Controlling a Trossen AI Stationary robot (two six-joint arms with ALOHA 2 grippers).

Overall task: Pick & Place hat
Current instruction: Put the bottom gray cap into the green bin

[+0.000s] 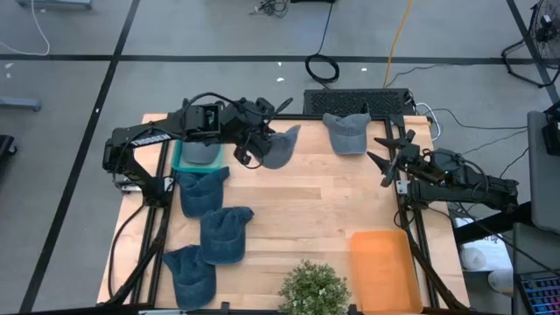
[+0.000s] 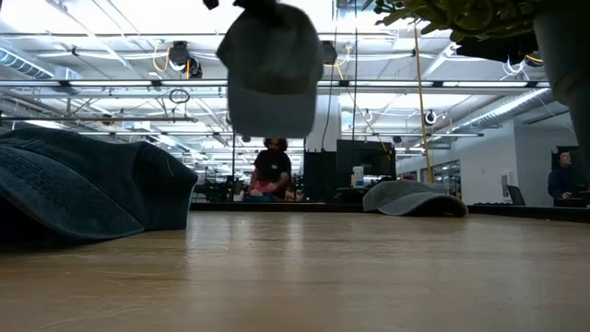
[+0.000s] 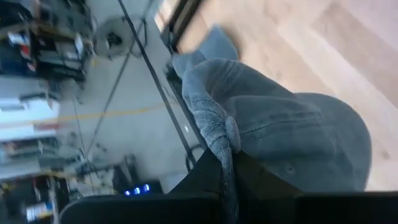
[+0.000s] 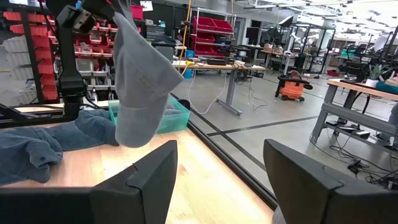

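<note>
We see the left gripper (image 1: 254,147) pinching a grey hat (image 1: 280,146), which hangs from it above the table (image 1: 306,210), beside the teal bin (image 1: 178,157), while the right gripper (image 1: 385,156) waits spread

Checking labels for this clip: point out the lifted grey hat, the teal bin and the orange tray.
lifted grey hat (image 1: 278,147), high view, crown
teal bin (image 1: 178,160), high view, left rim
orange tray (image 1: 381,267), high view, bare floor
</note>
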